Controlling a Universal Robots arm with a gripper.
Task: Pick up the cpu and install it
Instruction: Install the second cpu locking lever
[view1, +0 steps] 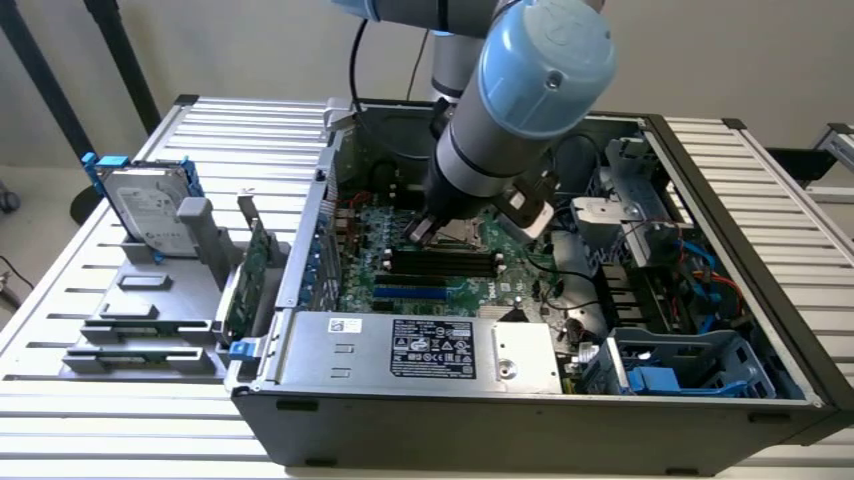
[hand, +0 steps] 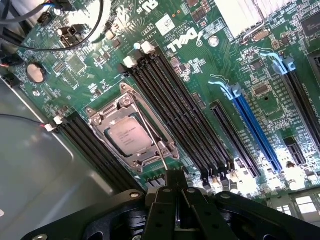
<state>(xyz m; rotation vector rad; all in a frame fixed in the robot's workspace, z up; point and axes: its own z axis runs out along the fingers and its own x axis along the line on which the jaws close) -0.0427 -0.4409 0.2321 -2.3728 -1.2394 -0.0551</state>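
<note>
The cpu (hand: 131, 136), a small square chip with a silver-grey top, lies flat in its socket on the green motherboard (hand: 220, 65), framed by the metal retention bracket (hand: 102, 117). My gripper (hand: 172, 176) is shut, its black fingertips close together just beside the socket's corner. A thin metal socket lever (hand: 162, 154) runs from the bracket to the fingertips and meets them; whether it is pinched I cannot tell. In the exterior view the gripper (view1: 430, 230) reaches down into the open computer case, right over the socket (view1: 467, 238).
Black memory slots (hand: 190, 120) run along both sides of the socket, and a blue expansion slot (hand: 257, 130) lies further off. The case holds a silver power supply (view1: 414, 350) at the front and cables and drive bays (view1: 667, 270). A hard drive (view1: 144, 210) stands on a grey rack outside.
</note>
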